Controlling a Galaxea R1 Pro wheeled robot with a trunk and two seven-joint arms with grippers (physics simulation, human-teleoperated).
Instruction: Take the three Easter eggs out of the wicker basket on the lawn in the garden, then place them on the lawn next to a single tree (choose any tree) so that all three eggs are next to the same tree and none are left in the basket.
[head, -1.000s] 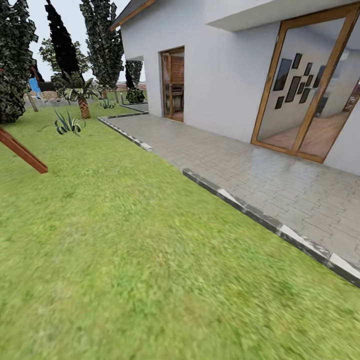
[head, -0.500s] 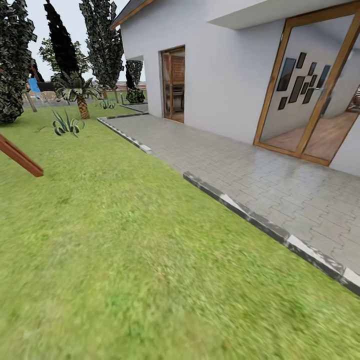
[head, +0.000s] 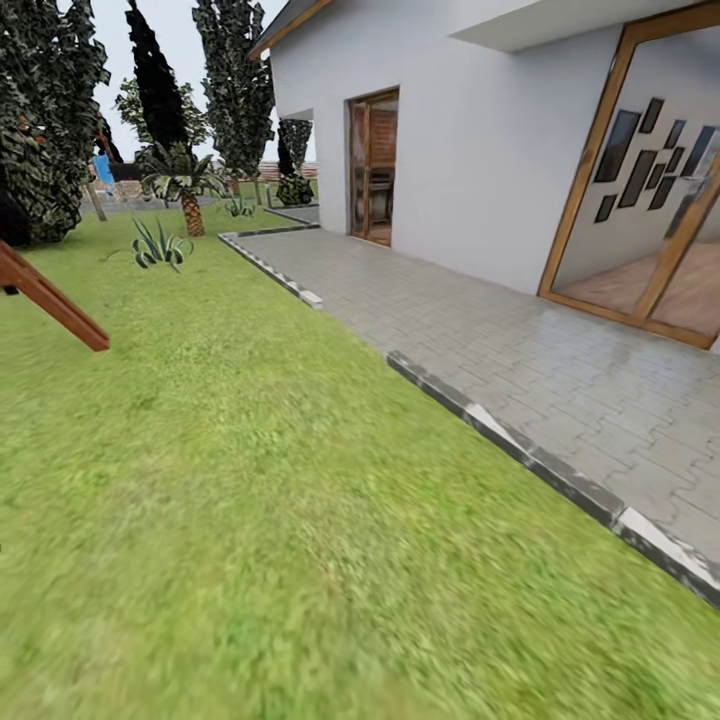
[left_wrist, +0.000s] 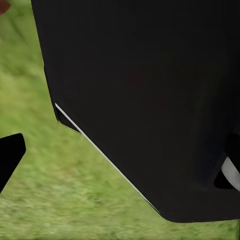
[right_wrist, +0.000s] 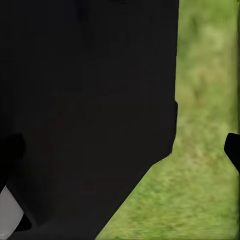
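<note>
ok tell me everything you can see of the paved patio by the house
The paved patio is a flat stretch of grey interlocking blocks with a slight sheen, running along the white house wall from the wooden door past the big glazed door. A dark and pale stone kerb edges it against the lawn.

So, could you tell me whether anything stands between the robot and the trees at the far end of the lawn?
Nothing visible blocks the open lawn ahead. Off to the left, a slanted brown wooden beam juts into the grass, and a spiky plant and a small palm stand before the dark trees. The basket and eggs cannot be judged from here.
</note>
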